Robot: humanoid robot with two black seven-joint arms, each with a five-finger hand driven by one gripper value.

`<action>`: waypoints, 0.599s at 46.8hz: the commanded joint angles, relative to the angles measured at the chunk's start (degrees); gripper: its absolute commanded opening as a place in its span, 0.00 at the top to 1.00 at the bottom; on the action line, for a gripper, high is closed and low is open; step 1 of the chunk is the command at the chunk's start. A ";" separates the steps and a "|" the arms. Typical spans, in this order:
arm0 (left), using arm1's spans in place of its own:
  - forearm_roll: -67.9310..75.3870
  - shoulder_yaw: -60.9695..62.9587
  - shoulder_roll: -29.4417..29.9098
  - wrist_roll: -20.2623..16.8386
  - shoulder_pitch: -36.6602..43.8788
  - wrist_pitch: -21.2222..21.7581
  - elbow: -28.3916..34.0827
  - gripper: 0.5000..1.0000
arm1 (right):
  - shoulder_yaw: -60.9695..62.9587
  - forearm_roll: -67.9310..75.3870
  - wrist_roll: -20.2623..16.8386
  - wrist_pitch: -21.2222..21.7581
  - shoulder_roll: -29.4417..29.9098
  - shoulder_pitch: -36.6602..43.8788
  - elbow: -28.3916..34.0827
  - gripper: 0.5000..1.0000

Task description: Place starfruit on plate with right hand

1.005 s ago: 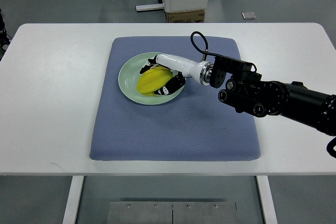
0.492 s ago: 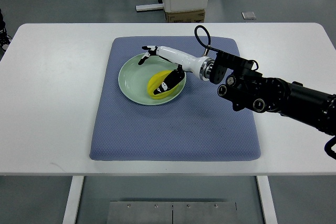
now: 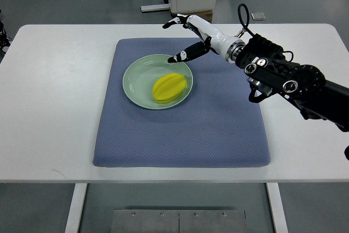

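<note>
showing a starfruit at rest on a plate, robot hand raised clear

viewed from left to right: a white bench [image 3: 54, 107] carries a blue-grey mat [image 3: 180, 129] laid square at its middle. on the far left part of the mat sits a pale green round plate [image 3: 136, 77]. a yellow starfruit [image 3: 169, 87] lies on the right half of the plate, inside the rim, touched by nothing. up and to the right of the plate, the right robot hand [image 3: 188, 36] is held above the far edge of the mat, its white and black fingers [image 3: 182, 55] spread apart and holding nothing; the lowest fingertip is near the plate's far right rim, apart from the fruit. the dark right arm [image 3: 294, 80] runs off to the picture's right edge.
</note>
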 commanded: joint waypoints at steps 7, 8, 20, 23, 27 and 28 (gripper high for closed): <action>0.00 0.00 0.00 0.00 0.00 0.00 0.00 0.00 | 7.62 5.79 -2.78 -0.14 -2.39 -3.69 -0.89 0.00; 0.00 0.00 0.00 0.00 0.00 0.00 0.00 0.00 | 8.50 6.15 -3.13 -0.14 -2.48 -4.13 -1.24 0.00; 0.00 0.00 0.00 0.00 0.00 0.00 0.00 0.00 | 20.45 10.54 -5.50 -0.32 -2.13 -8.61 -6.87 0.00; 0.00 0.00 0.00 0.00 0.00 0.00 0.00 0.00 | 22.91 10.81 -6.29 -0.41 -1.78 -9.32 -8.27 0.00; 0.00 0.08 0.00 0.00 0.00 0.00 0.09 0.00 | 26.51 11.68 -7.43 -0.41 -1.52 -10.37 -9.42 0.00; 0.00 0.00 0.00 0.00 0.00 0.00 0.01 0.00 | 27.39 12.21 -7.87 -0.41 -1.34 -10.64 -9.60 0.00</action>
